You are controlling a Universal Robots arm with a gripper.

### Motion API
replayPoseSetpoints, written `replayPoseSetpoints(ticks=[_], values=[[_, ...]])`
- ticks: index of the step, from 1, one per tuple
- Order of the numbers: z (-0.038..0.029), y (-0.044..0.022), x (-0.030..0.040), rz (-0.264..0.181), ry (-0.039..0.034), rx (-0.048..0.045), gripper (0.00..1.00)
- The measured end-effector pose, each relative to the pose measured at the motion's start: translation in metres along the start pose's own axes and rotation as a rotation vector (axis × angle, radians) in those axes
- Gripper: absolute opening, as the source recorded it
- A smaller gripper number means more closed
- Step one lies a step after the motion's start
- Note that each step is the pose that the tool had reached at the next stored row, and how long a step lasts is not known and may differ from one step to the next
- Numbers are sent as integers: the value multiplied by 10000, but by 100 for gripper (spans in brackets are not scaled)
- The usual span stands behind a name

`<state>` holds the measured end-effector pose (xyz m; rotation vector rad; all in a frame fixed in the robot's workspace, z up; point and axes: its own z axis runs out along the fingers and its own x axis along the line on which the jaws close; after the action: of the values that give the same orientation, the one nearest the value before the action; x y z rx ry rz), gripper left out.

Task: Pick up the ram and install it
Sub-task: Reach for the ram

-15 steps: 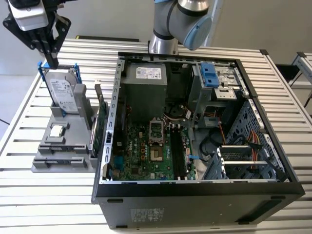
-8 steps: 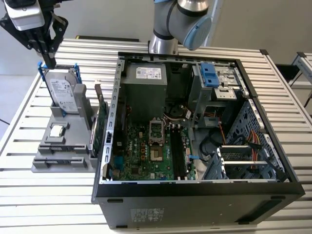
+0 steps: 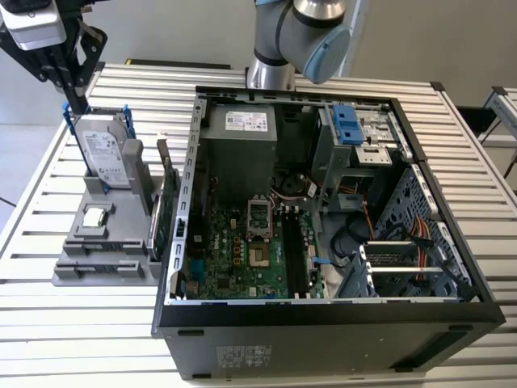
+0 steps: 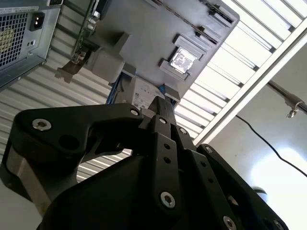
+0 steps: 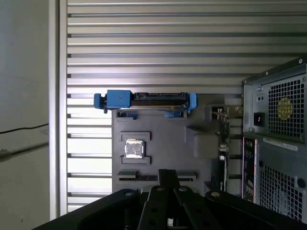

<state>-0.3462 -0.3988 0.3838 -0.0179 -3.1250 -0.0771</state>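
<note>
Well, black gripper (image 3: pixel 83 103), jaws together, is hovering upper-left in the exterior view above a grey plastic tray (image 3: pixel 81 275); thin dark ram (image 5: pixel 136 178) is sitting slotted there, open black computer case (image 3: pixel 323 335) alongside.

Black computer case (image 3: pixel 323 343), green motherboard (image 3: pixel 234 259), grey parts tray (image 3: pixel 97 271), blue-framed hard drive (image 3: pixel 109 153), ribbed silver table (image 3: pixel 73 323).

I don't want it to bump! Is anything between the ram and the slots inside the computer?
Yes: the upright green card and the case wall stand between the ram on its gray tray and the black slots.
</note>
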Motion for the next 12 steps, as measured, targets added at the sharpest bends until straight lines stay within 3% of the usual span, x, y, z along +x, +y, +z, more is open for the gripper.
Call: replayPoseSetpoints(ticks=[12], values=[[1, -1, 30, -9, -1, -1, 0]])
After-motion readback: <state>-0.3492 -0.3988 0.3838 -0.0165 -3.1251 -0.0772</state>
